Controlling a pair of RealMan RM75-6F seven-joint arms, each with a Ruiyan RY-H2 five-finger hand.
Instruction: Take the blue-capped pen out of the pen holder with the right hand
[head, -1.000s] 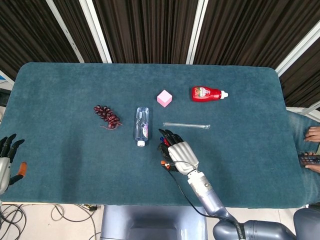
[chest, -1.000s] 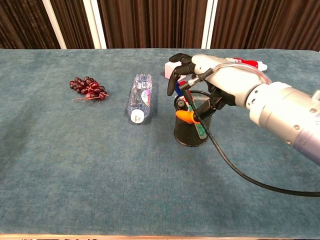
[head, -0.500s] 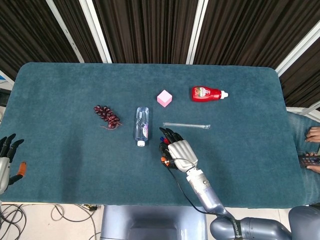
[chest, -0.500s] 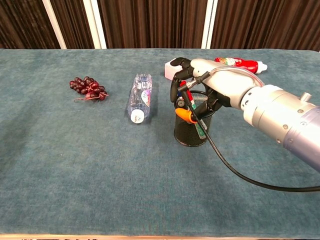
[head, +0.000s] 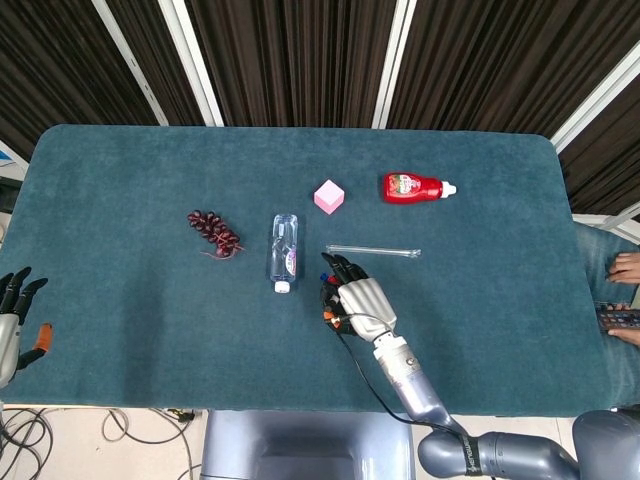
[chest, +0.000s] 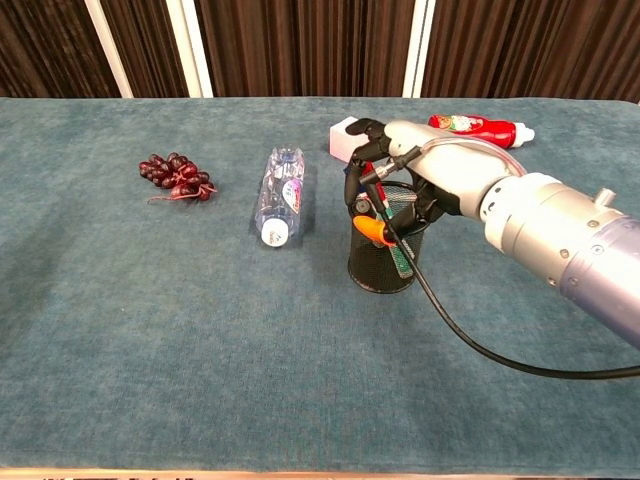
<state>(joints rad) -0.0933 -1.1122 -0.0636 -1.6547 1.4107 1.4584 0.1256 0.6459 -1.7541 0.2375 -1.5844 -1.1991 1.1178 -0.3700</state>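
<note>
A black mesh pen holder (chest: 380, 265) stands mid-table with several pens in it. My right hand (chest: 410, 175) hangs over its top, fingers curled down around the pen ends and the orange-tipped thumb in front of the rim. A red pen (chest: 372, 178) shows between the fingers. In the chest view the fingers hide the blue cap. In the head view a bit of blue (head: 325, 289) peeks out at the left of my right hand (head: 358, 302). Whether the pen is pinched I cannot tell. My left hand (head: 14, 322) hangs off the table's near left edge, fingers spread and empty.
A water bottle (chest: 281, 195) lies just left of the holder, with grapes (chest: 175, 175) further left. A pink cube (chest: 345, 135) and a red bottle (chest: 478, 127) lie behind the holder. A clear rod (head: 372, 251) lies just beyond my right hand.
My right hand has sunk a little lower onto the pen holder and its fingers have curled closer around the pen tops. The left hand has barely moved.
</note>
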